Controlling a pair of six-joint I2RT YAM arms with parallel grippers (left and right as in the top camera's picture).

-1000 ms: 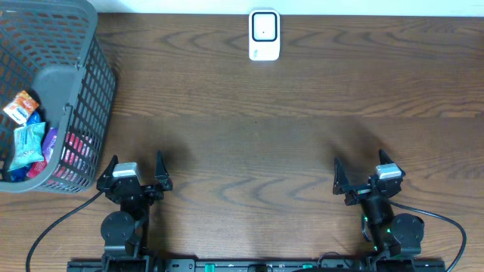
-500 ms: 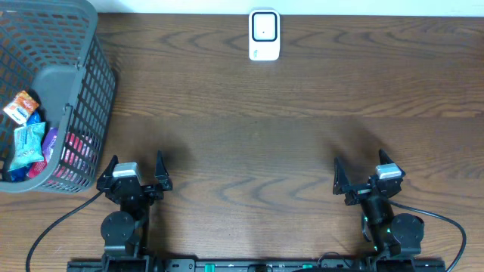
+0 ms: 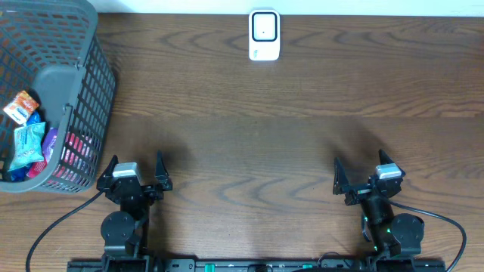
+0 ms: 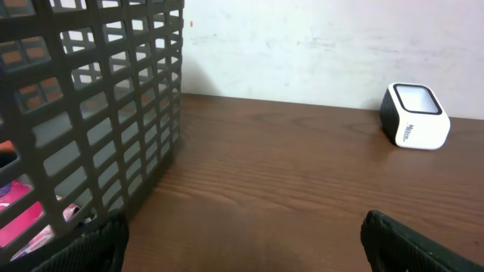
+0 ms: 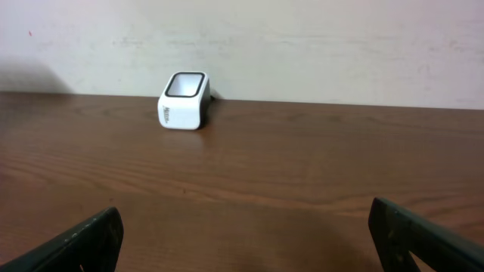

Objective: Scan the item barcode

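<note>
Nothing is done yet: the left gripper (image 3: 136,163) and right gripper (image 3: 360,168) gape empty, well short of the scanner (image 3: 264,35). The snack packets (image 3: 26,140) lie unpicked in the basket (image 3: 85,91), left of the scanner.

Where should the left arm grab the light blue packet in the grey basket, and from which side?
Come down through the open top of the grey lattice basket; its walls block side approaches. With the open left gripper, pinch the light blue plastic packet across its narrow width, as it seems to lie flat on top.
</note>
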